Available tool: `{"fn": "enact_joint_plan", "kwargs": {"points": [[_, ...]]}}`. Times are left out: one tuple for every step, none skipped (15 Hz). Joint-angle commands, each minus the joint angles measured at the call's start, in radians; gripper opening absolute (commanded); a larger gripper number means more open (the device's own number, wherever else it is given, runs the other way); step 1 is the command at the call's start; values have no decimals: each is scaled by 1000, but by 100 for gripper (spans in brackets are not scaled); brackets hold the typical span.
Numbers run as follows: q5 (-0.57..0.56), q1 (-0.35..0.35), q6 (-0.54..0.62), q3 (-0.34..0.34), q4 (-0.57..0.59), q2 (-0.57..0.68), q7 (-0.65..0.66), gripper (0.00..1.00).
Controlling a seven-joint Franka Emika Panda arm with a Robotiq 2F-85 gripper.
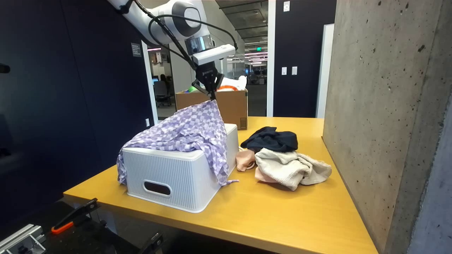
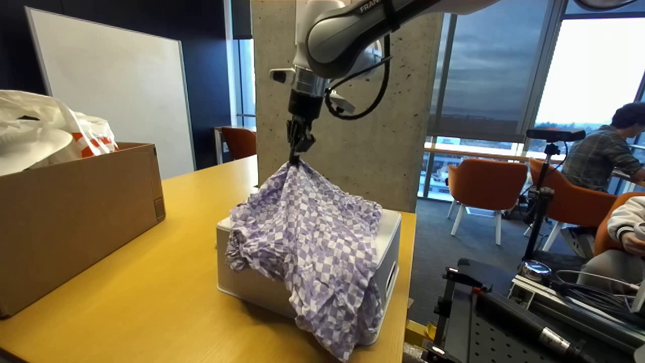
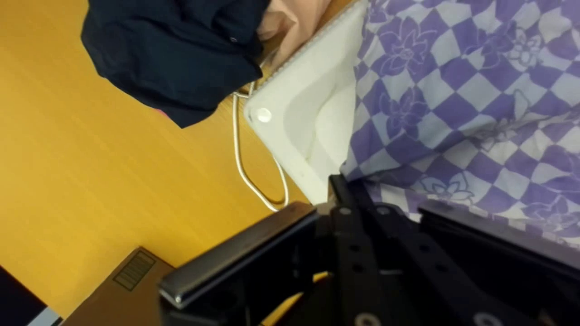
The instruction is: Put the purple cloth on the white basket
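Observation:
The purple and white checkered cloth (image 1: 187,123) lies draped over the white basket (image 1: 183,176) and also shows in an exterior view (image 2: 327,242). The basket seems turned upside down, its flat side up. My gripper (image 1: 213,96) is shut on a corner of the cloth and pulls it up into a peak above the basket; this also shows in an exterior view (image 2: 294,159). Cloth hangs down the basket's sides to the table. In the wrist view, the fingertips (image 3: 348,183) pinch the cloth (image 3: 480,99) beside a bare basket corner (image 3: 294,136).
A navy cloth (image 1: 270,139), a cream cloth (image 1: 282,167) and a peach cloth (image 1: 244,160) lie beside the basket on the yellow table (image 1: 268,218). A cardboard box (image 2: 85,212) stands nearby. A concrete column (image 1: 381,106) borders the table. A white cord (image 3: 240,163) lies by the basket.

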Motion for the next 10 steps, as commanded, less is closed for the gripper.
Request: {"fn": "enact_joint_plan", "kwargs": {"points": [[-68,15,-36,-43,149,98,41,0],[-83,16,-33,-51,176,123,48,0],[-97,17,-36,-57,200,147,55,0],[-104,17,-38,-60,221,167,60,0],[-112,18,-39,-64,240,187,67,0],[-119,17,-39,-65,258,205,68,0],[-122,17,-41,-66,272,220,69,0],[-126,17,-38,-70,285,237,72,0],[-134,20,-32,-76,295,251,75,0],[-139,23,-37,-79,307,264,78,0]]}}
